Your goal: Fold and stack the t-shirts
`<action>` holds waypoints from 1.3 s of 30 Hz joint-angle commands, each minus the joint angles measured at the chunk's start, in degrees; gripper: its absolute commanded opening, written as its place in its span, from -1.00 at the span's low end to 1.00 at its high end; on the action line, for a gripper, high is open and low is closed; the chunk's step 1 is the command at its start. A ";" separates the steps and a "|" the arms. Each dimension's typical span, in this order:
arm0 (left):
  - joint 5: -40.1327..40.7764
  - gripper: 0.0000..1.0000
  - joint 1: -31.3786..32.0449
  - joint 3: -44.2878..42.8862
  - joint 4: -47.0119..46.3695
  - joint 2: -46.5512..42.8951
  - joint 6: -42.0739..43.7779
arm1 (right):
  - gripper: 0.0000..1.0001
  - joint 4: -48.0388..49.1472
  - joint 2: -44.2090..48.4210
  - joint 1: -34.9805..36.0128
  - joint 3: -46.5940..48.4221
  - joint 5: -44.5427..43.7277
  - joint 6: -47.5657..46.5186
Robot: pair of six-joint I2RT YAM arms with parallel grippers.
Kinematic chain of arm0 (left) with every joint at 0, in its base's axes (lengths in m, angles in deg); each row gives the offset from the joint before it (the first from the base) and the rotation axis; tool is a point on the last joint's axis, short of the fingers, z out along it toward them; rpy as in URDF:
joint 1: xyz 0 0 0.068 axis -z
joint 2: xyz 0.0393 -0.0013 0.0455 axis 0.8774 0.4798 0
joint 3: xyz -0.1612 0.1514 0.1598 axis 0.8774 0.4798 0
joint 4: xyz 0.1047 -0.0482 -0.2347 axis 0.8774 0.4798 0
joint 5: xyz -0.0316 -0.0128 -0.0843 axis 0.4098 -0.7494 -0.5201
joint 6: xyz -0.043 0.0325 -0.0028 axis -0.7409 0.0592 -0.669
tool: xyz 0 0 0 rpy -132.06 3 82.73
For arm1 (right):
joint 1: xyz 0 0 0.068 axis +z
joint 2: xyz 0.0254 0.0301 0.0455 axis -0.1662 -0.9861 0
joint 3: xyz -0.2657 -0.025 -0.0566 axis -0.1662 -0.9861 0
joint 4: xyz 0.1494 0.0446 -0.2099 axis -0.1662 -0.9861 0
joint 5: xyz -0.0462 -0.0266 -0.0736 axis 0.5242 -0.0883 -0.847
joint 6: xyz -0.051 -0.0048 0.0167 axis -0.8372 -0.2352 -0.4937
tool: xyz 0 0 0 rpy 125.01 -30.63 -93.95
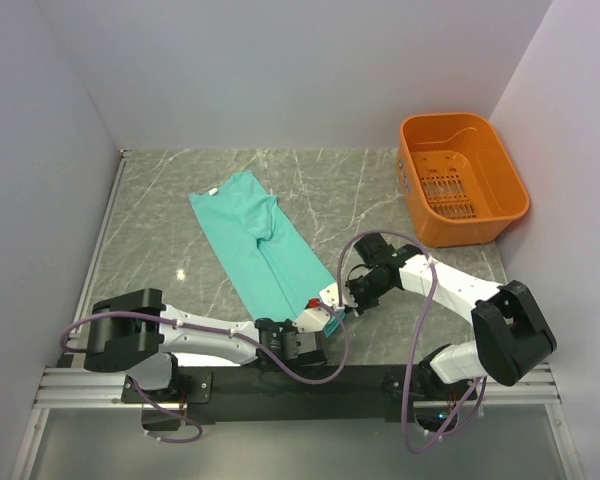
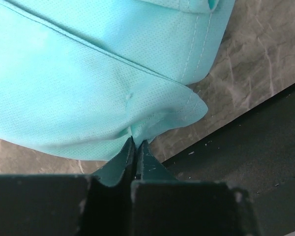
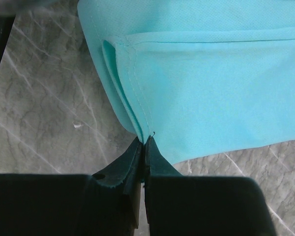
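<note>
The teal t-shirt [image 1: 262, 243] lies on the table folded lengthwise into a long strip, collar at the far left, hem near the arms. My left gripper [image 1: 320, 333] is shut on the near hem corner; the left wrist view shows its jaws pinching the cloth [image 2: 98, 83] at the edge [image 2: 133, 142]. My right gripper [image 1: 346, 303] is shut on the other hem corner; the right wrist view shows folded layers of the shirt [image 3: 211, 88] caught between its jaws [image 3: 144, 142].
An orange plastic basket [image 1: 462, 180] stands at the back right by the wall. Grey walls close the left, back and right sides. The black rail of the arm bases [image 1: 280, 380] runs along the near edge.
</note>
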 commanded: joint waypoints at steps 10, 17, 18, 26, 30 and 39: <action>-6.38 -0.99 -1.17 5.40 -3.38 -12.75 3.46 | -1.00 -2.40 -1.48 -0.63 4.85 3.17 2.20; -11.48 -0.99 -4.42 7.87 -6.19 -19.88 6.10 | -1.00 -6.17 -3.77 -0.55 9.68 6.07 4.13; -12.01 -0.99 -4.95 8.04 -6.28 -20.84 6.28 | -1.00 -7.66 -4.29 -0.55 10.39 6.25 4.05; -18.85 -0.99 -15.73 10.85 -7.87 -30.50 7.69 | -1.00 -14.43 -12.11 -0.46 21.63 8.18 6.77; -21.84 -0.99 -22.78 11.21 -7.25 -34.12 8.48 | -1.00 -14.96 -14.84 -0.55 27.16 9.06 9.66; -25.72 -0.99 -38.95 10.77 -6.55 -34.83 8.92 | -1.00 -10.93 -23.71 -0.55 39.20 7.48 23.70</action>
